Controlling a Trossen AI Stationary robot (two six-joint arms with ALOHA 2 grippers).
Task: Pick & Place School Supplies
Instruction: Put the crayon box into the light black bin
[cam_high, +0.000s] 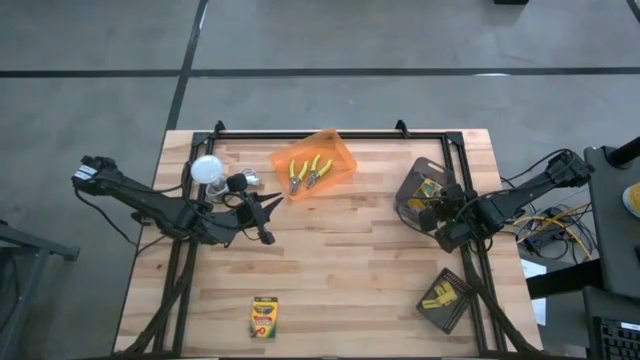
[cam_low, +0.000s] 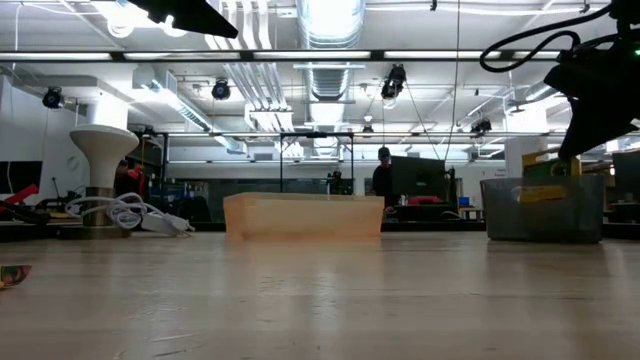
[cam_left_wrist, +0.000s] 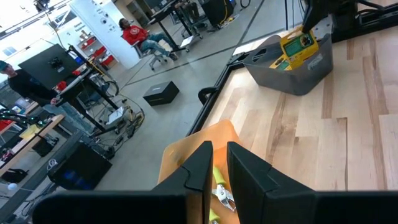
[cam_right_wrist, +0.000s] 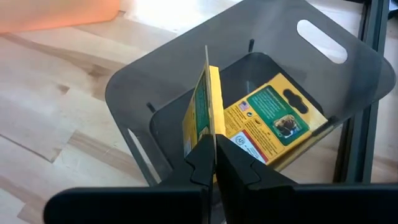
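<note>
The left gripper (cam_high: 268, 212) hangs near the orange bin (cam_high: 338, 152), its jaws slightly parted and holding nothing. A crayon box (cam_high: 264, 318) lies on the bench (cam_high: 340, 270). The right gripper (cam_right_wrist: 216, 163) pinches another crayon box (cam_right_wrist: 203, 109) over the grey bin (cam_right_wrist: 143, 81).

Bright, even light from overhead.
Ceiling tube lamps (cam_low: 330, 20) glare white in the low view; the near table (cam_low: 320, 300) blurs there. Shadows fall soft. Wrist views bend slightly at the edges.
</note>
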